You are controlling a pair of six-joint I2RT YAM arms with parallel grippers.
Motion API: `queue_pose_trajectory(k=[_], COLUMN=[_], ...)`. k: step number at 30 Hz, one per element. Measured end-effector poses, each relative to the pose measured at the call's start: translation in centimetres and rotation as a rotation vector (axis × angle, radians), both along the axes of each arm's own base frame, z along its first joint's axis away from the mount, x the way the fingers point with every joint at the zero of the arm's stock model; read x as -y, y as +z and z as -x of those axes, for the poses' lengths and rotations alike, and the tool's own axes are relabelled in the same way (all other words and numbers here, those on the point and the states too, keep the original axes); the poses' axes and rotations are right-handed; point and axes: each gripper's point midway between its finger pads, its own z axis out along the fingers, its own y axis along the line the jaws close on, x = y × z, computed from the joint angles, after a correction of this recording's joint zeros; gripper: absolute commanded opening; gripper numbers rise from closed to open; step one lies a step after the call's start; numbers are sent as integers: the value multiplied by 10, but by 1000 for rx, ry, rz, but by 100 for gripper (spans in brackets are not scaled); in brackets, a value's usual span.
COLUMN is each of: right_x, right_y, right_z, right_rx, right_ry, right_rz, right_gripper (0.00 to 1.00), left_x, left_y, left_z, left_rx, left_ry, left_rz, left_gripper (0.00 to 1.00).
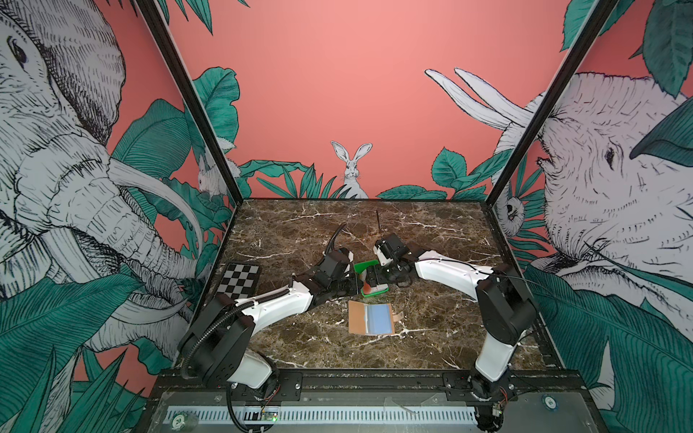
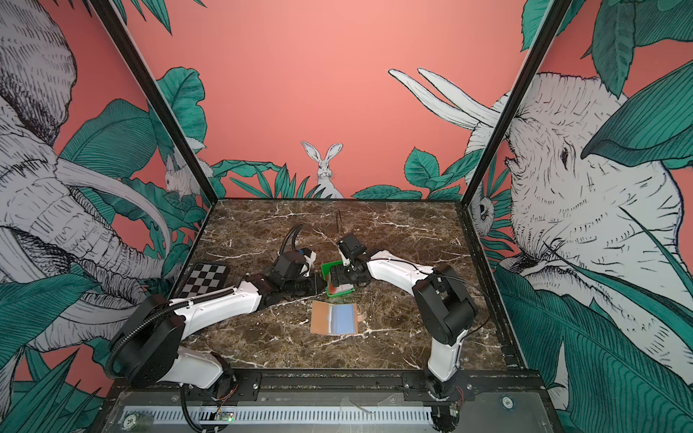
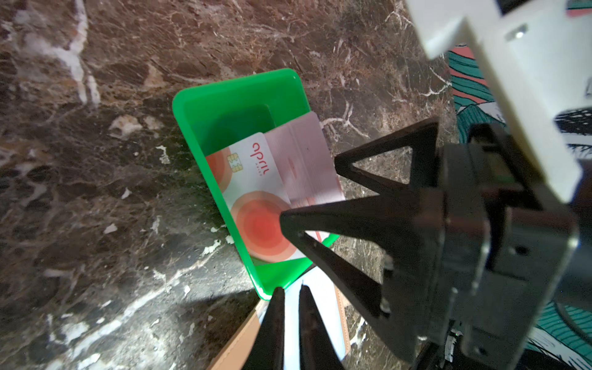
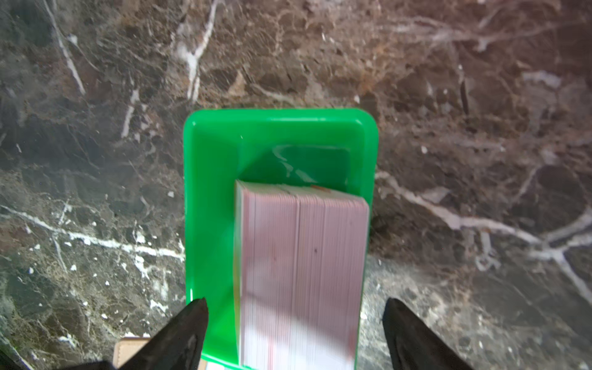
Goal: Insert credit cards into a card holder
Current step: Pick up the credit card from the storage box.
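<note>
A green tray (image 1: 360, 267) (image 4: 211, 192) holds a stack of credit cards (image 4: 301, 256) standing on edge. A white card with red-orange circles (image 3: 253, 192) leans against the stack (image 3: 307, 160). My right gripper (image 4: 294, 304) (image 1: 373, 279) is open over the tray, one finger on each side of the stack, gripping nothing. The tan card holder (image 1: 358, 318) (image 2: 320, 318) lies open in front of the tray with light blue clear sleeves in it. My left gripper (image 3: 291, 288) (image 1: 354, 286) hovers by the tray's near corner above the holder, its fingers nearly together and nothing between them.
A checkerboard plate (image 1: 240, 279) lies at the table's left edge. Painted walls enclose the marble table (image 1: 431, 232) on three sides and a black rail (image 1: 375, 378) runs along the front. The holder's snap strap (image 1: 398, 316) sticks out to the right.
</note>
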Motion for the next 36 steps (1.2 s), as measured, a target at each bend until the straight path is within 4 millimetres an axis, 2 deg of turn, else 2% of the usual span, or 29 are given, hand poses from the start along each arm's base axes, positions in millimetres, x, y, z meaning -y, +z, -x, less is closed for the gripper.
queue_pose_trajectory(k=[7, 17, 24, 36], right_x=[-4, -5, 1, 11], right_y=[-9, -14, -16, -16], right_z=[-2, 0, -2, 2], right_rx=[-16, -31, -36, -38], right_ry=[14, 21, 9, -2], right_rz=[8, 8, 13, 13], right_gripper=[83, 82, 79, 76], left_x=[4, 3, 6, 14], left_y=[-1, -13, -30, -45], left_z=[-10, -30, -34, -44], left_rx=[-1, -25, -58, -78], left_ry=[-7, 12, 13, 11], left_rz=[-2, -12, -29, -42], left_gripper=[10, 9, 8, 8])
